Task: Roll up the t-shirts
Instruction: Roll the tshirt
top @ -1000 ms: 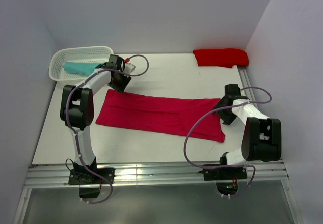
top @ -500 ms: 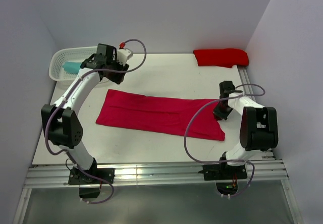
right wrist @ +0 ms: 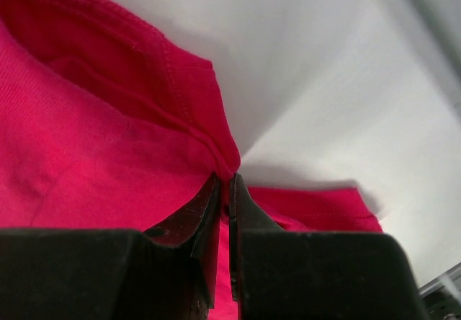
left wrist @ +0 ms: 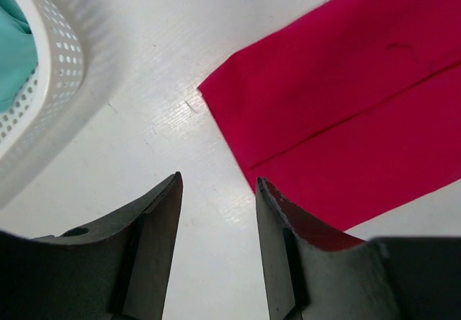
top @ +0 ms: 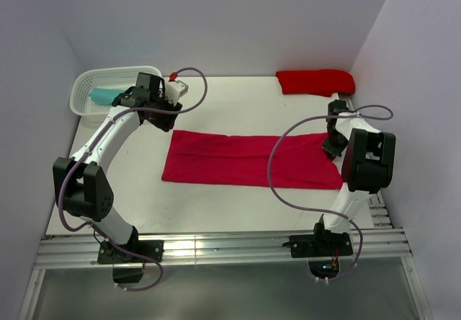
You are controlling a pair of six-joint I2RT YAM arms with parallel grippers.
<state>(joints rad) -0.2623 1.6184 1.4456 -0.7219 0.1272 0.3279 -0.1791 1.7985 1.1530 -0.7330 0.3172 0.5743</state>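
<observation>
The large raspberry-red t-shirt lies flat across the middle of the table as a long folded strip, running from 9 o'clock to 3 o'clock. The right gripper is down at the shirt's 3 o'clock end. In its wrist view its fingers are pressed together on a raised ridge of the red cloth, with only a sliver between them, and the hem peaks right at their tips.

The left gripper hangs near the shirt's far corner at the 9 o'clock end. From its wrist camera, the fingers stand moderately parted with bare table between them. The shirt's corner sits just ahead, toward 12 o'clock of the tips. I cannot tell whether the right-hand finger touches the cloth edge.

The white lattice basket sits at the table's 10 o'clock corner with the teal bundle inside. The scarlet bundle rests at the 1 o'clock corner, well apart from both grippers.
</observation>
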